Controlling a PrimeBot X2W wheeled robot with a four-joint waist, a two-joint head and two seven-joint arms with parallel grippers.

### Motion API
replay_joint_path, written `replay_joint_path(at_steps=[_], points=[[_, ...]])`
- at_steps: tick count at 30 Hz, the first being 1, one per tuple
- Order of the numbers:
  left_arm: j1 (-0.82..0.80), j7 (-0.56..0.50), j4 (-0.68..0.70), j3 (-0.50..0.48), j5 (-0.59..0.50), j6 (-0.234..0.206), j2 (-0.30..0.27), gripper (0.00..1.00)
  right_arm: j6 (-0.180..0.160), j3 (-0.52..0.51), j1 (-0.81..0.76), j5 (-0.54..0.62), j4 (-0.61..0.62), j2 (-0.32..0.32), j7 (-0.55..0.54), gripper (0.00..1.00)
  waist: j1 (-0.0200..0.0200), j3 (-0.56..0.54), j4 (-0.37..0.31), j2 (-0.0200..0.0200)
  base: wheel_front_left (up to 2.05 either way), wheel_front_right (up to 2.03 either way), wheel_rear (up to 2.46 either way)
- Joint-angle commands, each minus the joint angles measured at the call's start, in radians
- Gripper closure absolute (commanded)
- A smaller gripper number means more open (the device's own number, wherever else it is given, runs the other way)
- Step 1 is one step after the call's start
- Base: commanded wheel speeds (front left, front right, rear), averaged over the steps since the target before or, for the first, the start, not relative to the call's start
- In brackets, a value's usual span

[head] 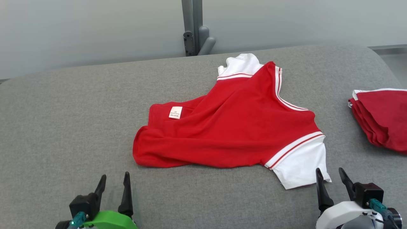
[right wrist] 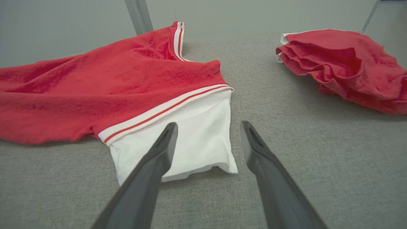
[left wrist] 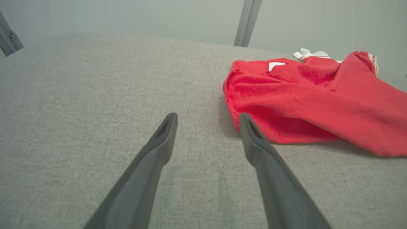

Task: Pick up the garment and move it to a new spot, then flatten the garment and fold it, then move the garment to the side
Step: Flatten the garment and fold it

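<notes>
Grey woven fabric covers the worktop (head: 63,127), and the red garment (head: 235,127), a short-sleeved shirt with white trim, lies rumpled at its middle, neither spread out nor folded. A second red garment (head: 381,121), already bundled into layers, sits well apart at the right edge. On the shirt, the white near sleeve (head: 302,165) points towards the robot at the right, the other white sleeve (head: 240,65) sits at the far side, and a small white label (head: 175,112) shows on the turned-over body at the left.

Both arms wait at the near edge. The left gripper (head: 115,175) has its fingers spread wide and holds nothing, poised over bare worktop just short of the shirt's near-left fold. The right gripper (head: 329,170) is likewise wide apart and empty, its fingers straddling the outer corner of the white sleeve in the right wrist view.

Judging by how the cloth lies, the flattening step appears to be in hand, with folding and the move to the side yet to come. The next move likely calls for each gripper to pinch an edge, the left at the near-left fold and the right at the sleeve, and draw the fabric outward until it lies smooth.
</notes>
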State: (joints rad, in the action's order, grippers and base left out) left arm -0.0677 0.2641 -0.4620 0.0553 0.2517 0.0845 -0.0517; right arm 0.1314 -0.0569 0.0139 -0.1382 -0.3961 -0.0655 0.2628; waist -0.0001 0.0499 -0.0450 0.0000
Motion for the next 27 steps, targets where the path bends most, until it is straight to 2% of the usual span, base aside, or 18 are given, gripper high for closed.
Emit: replay_joint_path(at_steps=[1, 8, 15, 18, 19, 20, 22, 27], points=[[0.023, 0.0, 0.012, 0.011, 0.01, 0.004, 0.0, 0.0, -0.002, -0.003, -0.006, -0.008, -0.011, 0.003, 0.003, 0.0, 0.0001, -0.008, 0.026, 0.0, 0.0, 0.0, 0.0], [0.018, 0.0, 0.052, 0.074, 0.04, -0.007, 0.0, 0.0, -0.002, -0.046, 0.036, 0.004, -0.056, -0.004, 0.003, 0.0, 0.0001, 0.036, 0.049, 0.0, 0.0, 0.0, 0.0], [-0.026, 0.0, 0.061, 0.1, 0.029, 0.0, -0.001, 0.0, -0.002, -0.112, 0.119, 0.048, -0.22, -0.009, 0.003, 0.0, 0.0001, 0.08, 0.088, 0.0, 0.0, 0.0, 0.0], [-0.032, 0.0, 0.068, 0.095, 0.024, 0.003, -0.001, 0.0, -0.001, -0.105, 0.147, 0.05, -0.321, -0.006, -0.004, 0.0, 0.0001, 0.089, 0.098, 0.0, 0.0, 0.0, 0.0], [-0.032, 0.0, 0.071, 0.092, 0.023, 0.004, -0.001, 0.0, -0.001, -0.097, 0.153, 0.043, -0.35, -0.004, -0.005, 0.79, 0.0001, 0.091, 0.099, 0.0, 0.0, 0.0, 0.0], [-0.03, 0.0, 0.074, 0.089, 0.023, 0.004, -0.001, 0.0, -0.001, -0.09, 0.159, 0.033, -0.373, -0.003, -0.007, 1.0, 0.0001, 0.093, 0.1, 0.0, 0.0, 0.0, 0.0], [-0.025, 0.0, 0.079, 0.082, 0.025, 0.003, -0.001, 0.0, -0.001, -0.095, 0.165, 0.01, -0.386, -0.012, -0.008, 1.0, 0.0001, 0.095, 0.093, 0.0, 0.0, 0.0, 0.0], [-0.009, 0.0, 0.085, 0.073, 0.037, 0.005, 0.0, 0.0, -0.002, -0.171, 0.13, -0.014, -0.263, -0.072, 0.001, 1.0, 0.0001, 0.077, 0.056, 0.0, 0.0, 0.0, 0.0]])
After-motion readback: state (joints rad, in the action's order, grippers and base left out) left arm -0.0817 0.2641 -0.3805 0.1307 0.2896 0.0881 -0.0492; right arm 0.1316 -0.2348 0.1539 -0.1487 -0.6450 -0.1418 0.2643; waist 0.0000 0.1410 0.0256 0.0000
